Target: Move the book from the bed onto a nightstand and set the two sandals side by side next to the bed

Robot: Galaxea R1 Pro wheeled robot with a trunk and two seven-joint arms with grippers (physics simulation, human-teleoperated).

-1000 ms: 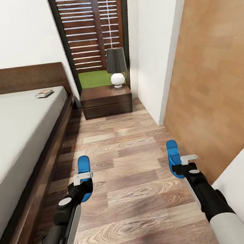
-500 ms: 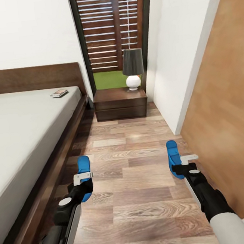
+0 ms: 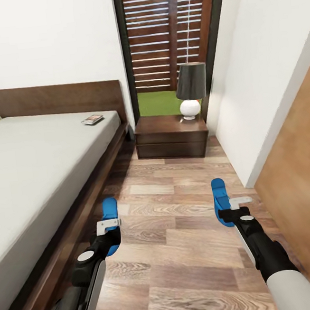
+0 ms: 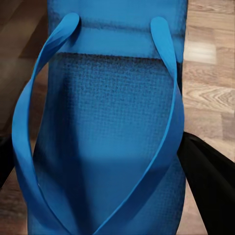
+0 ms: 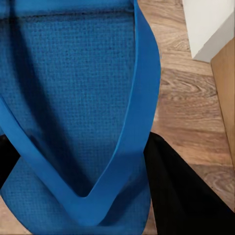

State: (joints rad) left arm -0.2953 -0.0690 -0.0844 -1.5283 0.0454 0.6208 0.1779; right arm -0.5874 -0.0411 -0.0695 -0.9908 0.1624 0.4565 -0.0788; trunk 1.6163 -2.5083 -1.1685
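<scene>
Nearest the viewer, the left gripper (image 3: 108, 230) is clamped on one flat bright blue sandal (image 3: 110, 224), and the right gripper (image 3: 233, 209) is clamped on the other flat bright blue sandal (image 3: 221, 207). In each wrist view the sole (image 4: 110, 147) (image 5: 63, 122) lies between dark fingers (image 4: 208, 186) (image 5: 181, 191), strap side toward the camera. Each sandal's long axis runs straight out from its jaws, pointing away from the robot toward the far wall and carried clear of the brown wood-plank floor (image 3: 184, 247). Outward of the left jaws stands the large low bed with pale grey mattress and dark wooden frame (image 3: 28, 178). Well beyond both jaws, the thin small paperback book with a dark cover (image 3: 92, 119) lies flat on the mattress near the headboard. Farther still, ahead between the two jaws, sits the low dark brown glossy nightstand (image 3: 171, 136), bearing a dark-shaded lamp with a round white base (image 3: 190, 92). Progress, by judgement: both sandals are lifted but not yet set down side by side; the book is untouched, so most of the task remains.
</scene>
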